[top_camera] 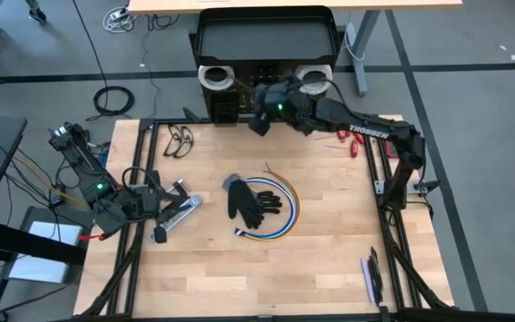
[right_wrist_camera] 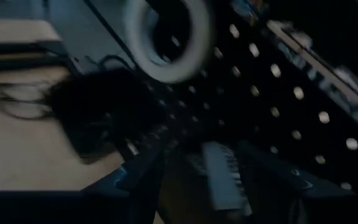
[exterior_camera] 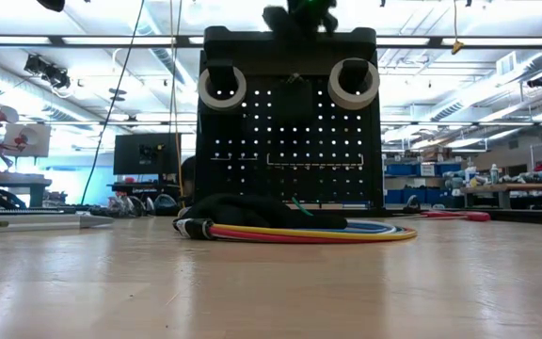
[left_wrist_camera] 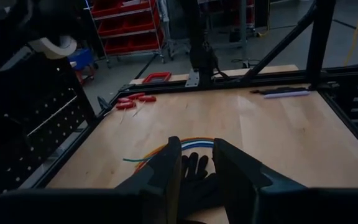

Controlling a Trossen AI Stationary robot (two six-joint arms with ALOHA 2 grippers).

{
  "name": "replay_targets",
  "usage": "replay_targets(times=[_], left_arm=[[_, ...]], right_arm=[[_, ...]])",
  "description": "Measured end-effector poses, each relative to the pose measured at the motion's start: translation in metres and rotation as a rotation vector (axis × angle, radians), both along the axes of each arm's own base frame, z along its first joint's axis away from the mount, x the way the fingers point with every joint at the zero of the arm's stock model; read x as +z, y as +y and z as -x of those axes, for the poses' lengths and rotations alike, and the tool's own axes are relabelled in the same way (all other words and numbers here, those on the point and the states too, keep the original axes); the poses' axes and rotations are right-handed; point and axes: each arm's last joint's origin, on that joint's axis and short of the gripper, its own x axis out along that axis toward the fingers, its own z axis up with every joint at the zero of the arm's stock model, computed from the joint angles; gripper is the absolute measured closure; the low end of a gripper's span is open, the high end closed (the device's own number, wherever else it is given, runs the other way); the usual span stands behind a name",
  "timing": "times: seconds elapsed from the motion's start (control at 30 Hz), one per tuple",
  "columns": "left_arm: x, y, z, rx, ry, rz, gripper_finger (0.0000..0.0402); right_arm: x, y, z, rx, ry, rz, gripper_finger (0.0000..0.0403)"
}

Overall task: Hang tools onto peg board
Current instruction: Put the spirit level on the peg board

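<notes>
Black and perforated, the upright metal peg board (top_camera: pixel 265 67) stood at twelve o'clock with the right gripper (top_camera: pixel 266 112) against its face, fingers parted around a ridged grey metal piece (right_wrist_camera: pixel 224 174), far nearer than the left gripper (top_camera: pixel 155 210).

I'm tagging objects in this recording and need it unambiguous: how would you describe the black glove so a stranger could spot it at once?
Start at the wooden table in front of the black peg board. Near the table's middle lies a coil of coloured cables; the black glove lies flat on that coil's left part, fingers spread. It is the only soft, hand-shaped thing there; the neighbours are wires and hard tools.
</notes>
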Motion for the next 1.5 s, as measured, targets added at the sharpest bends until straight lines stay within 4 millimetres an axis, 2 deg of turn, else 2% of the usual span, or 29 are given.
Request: replay_targets(times=[0.2, 0.33, 0.5, 0.67, 0.87, 1.07, 1.27, 1.5], left_arm=[[0.000, -0.001, 0.000, -0.023, 0.008, 0.004, 0.0300], [0.000, 0.000, 0.000, -0.014, 0.003, 0.000, 0.0300], [0.000, 0.000, 0.000, 0.002, 0.003, -0.010, 0.0300], [-0.001, -0.001, -0.001, -0.002, 0.001, 0.030, 0.0300], [-0.020, 0.000, 0.004, -0.046, 0.147, 0.232, 0.0300], [-0.058, 0.008, 0.014, 0.109, 0.444, 0.401, 0.0298], [-0.095, 0.006, 0.016, 0.214, 0.578, 0.477, 0.0270], [-0.116, 0.016, 0.014, 0.348, 0.609, 0.558, 0.0209]], right_arm=[[0.004, 0.068, -0.011, 0.148, 0.010, 0.035, 0.0195], [-0.003, 0.120, -0.020, 0.269, 0.013, 0.018, 0.0196], [-0.029, 0.176, -0.027, 0.373, 0.018, -0.038, 0.0199], [-0.069, 0.211, -0.035, 0.451, 0.038, -0.059, 0.0199], [-0.111, 0.230, -0.038, 0.488, 0.032, -0.099, 0.0202], [-0.135, 0.234, -0.034, 0.475, -0.010, -0.151, 0.0202], [-0.142, 0.231, -0.036, 0.481, -0.052, -0.163, 0.0204], [-0.142, 0.224, -0.038, 0.476, -0.062, -0.172, 0.0206]])
